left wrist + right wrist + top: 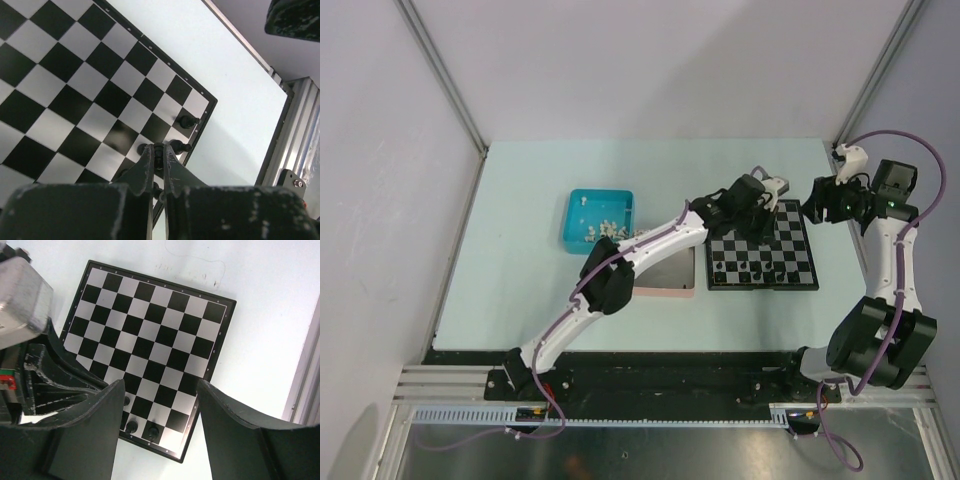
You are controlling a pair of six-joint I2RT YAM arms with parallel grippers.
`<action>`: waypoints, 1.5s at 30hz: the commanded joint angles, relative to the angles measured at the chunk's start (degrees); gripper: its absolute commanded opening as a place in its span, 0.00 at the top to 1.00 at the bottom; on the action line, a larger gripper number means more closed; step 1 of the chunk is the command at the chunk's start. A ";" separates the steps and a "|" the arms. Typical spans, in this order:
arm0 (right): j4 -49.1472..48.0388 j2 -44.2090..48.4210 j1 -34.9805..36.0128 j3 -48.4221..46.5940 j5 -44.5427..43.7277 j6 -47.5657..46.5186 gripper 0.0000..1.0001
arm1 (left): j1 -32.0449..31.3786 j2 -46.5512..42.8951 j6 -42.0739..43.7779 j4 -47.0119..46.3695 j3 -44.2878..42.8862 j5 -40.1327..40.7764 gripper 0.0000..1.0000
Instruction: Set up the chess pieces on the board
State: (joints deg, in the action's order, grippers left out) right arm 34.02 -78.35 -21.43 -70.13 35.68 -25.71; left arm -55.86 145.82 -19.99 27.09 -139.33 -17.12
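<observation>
The chessboard (790,250) lies right of centre on the table. Several black chess pieces (752,270) stand on its near rows. My left gripper (763,212) reaches over the board's far part. In the left wrist view it (159,150) is shut on a black piece (159,159) near the board's corner (202,102), with other black pieces (186,121) standing close by. My right gripper (812,212) hovers at the board's right edge. It is open and empty (160,390) above the board (150,325). Black pieces (131,426) stand along the near edge.
A blue tray (575,225) holding white pieces (608,226) sits left of the board. A pink tray (665,290) lies partly under the left arm. Metal frame posts stand at the table's back corners, and a rail (295,125) runs past the board's right side.
</observation>
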 commanded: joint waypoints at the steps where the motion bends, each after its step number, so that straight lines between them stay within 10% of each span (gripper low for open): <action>1: -0.53 -0.23 -0.45 -0.10 0.79 -0.30 0.35 | -0.75 2.01 -4.35 -6.08 -2.88 -3.79 0.99; 28: -0.01 -0.84 -1.16 -0.10 2.02 -0.48 0.36 | -2.07 5.62 -5.94 -11.36 -2.79 -2.04 0.98; 45: 0.43 -1.46 -1.07 -0.18 3.87 -0.65 0.36 | 0.22 -5.89 8.11 -5.30 10.92 19.84 0.99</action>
State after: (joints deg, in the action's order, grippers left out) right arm 34.50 -79.50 -22.26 -70.13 37.95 -25.74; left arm -55.99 147.26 -17.37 20.62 -129.88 -3.99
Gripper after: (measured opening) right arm 0.645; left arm 0.093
